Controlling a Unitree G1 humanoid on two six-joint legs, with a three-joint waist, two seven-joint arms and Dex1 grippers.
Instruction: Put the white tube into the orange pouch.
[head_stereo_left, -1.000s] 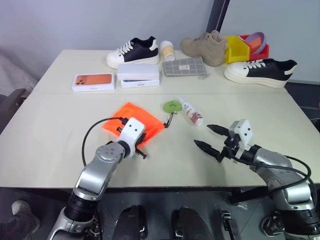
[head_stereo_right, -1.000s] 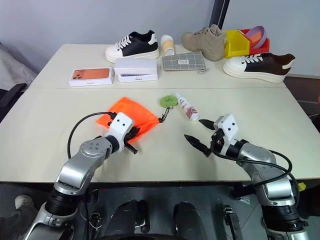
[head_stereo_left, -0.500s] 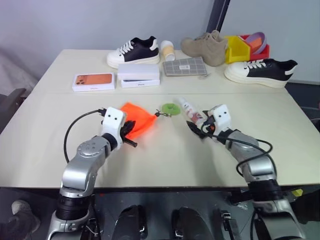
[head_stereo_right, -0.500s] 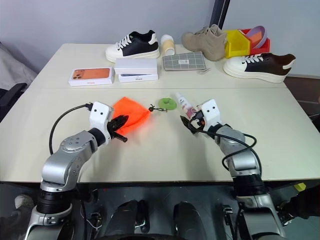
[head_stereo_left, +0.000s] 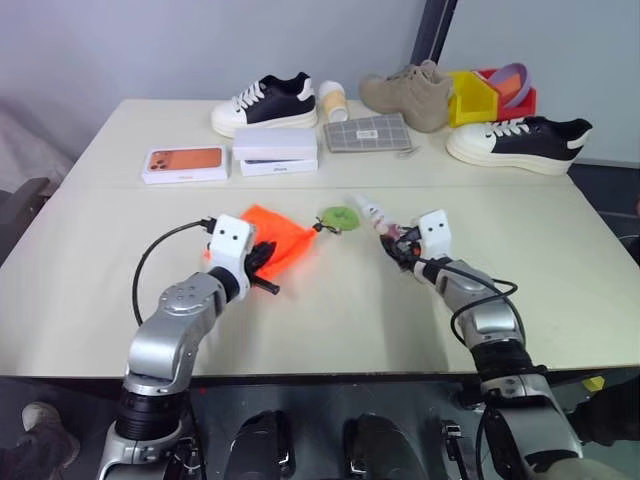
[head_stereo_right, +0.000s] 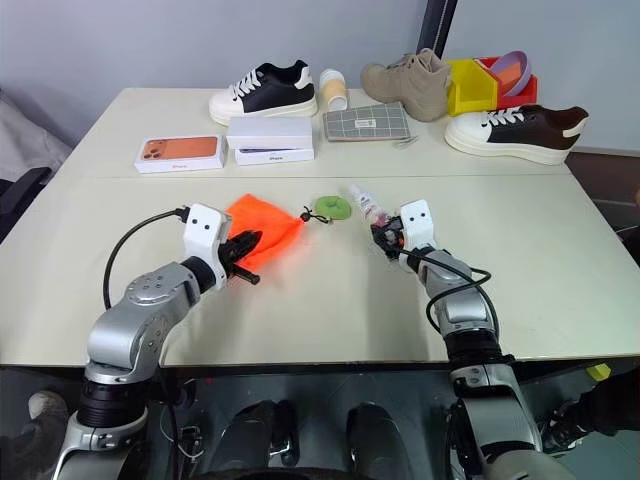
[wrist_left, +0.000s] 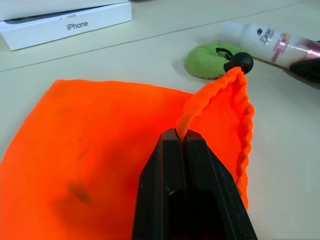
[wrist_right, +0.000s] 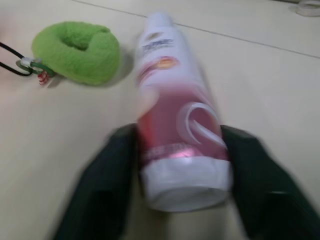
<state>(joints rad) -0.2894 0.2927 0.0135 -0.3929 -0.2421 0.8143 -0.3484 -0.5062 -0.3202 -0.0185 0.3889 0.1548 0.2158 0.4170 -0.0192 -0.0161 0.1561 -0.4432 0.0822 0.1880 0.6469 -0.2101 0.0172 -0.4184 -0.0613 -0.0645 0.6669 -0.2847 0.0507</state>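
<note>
**Right end effector now astride the tube; pouch pinched and lifted**

Left eye view: Compared with a second ago, right end effector (head_stereo_left: 400, 243) gone from hovering wide open low in the frame to mid-frame right of centre, fingers either side of the tube (head_stereo_left: 377, 215). Tube lying on the surface (head_stereo_left: 330, 320), cap end pointing to upper left, just right of the green disc (head_stereo_left: 341, 215). Left end effector (head_stereo_left: 262, 258) shut on the near edge of the pouch (head_stereo_left: 283, 238), left of centre; pouch bunched and raised compared with its flat lie a second ago.

Right eye view: Same layout. Pouch and tube well apart, disc between them. Phone boxes (head_stereo_right: 272, 138) and shoes (head_stereo_right: 263, 90) untouched along the top.

Left wrist view: Fingers (wrist_left: 186, 165) pressed together on an orange fold; rim ruffled and standing up, mouth partly gaping, cord toggle at its tip, disc and tube beyond.

Right wrist view: Fingers (wrist_right: 112, 172) flanking the pink-labelled lower part of the tube, narrowed but no firm clamp discernible; tube apparently resting on the surface.

Judgement: grasp stage, pinch probably closing. Next, lift and carry across to the held-open mouth; small, floppy opening likely to be the difficulty.
</note>
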